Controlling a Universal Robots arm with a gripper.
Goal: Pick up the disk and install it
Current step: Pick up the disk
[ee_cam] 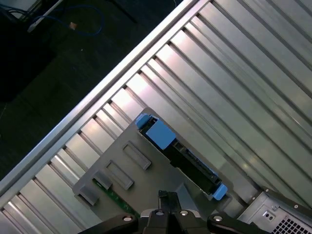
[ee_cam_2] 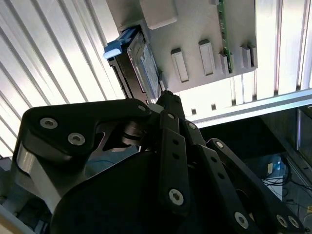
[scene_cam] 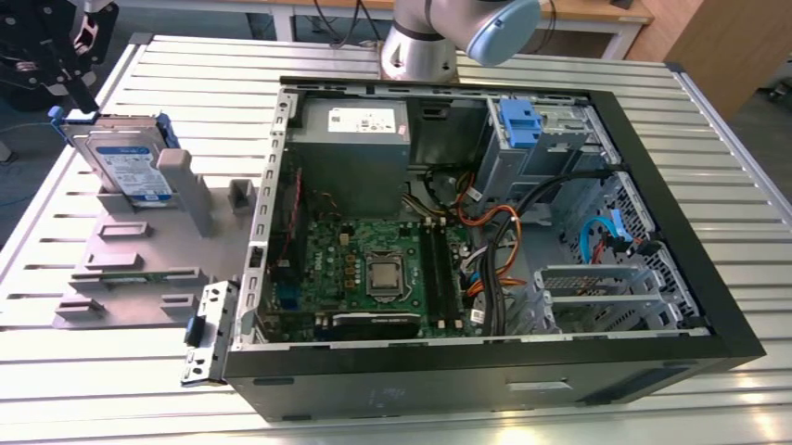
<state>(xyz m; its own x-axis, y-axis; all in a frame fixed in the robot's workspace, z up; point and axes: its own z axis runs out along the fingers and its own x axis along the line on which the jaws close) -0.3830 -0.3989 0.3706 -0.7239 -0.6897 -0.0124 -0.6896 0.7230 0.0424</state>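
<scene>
The case lies open without the disk in it, so as I judge it, both pick-up and install are left to do. Beyond it, at the exterior view's left, the disk stands on edge in a grey holder. Just above its far end hangs the gripper, fingers seemingly pressed together, holding nothing.

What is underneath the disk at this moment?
The disk stands on edge in the grey fixture, which lies on the slatted table. Its bottom edge is hidden by the fixture's upright blocks.
</scene>
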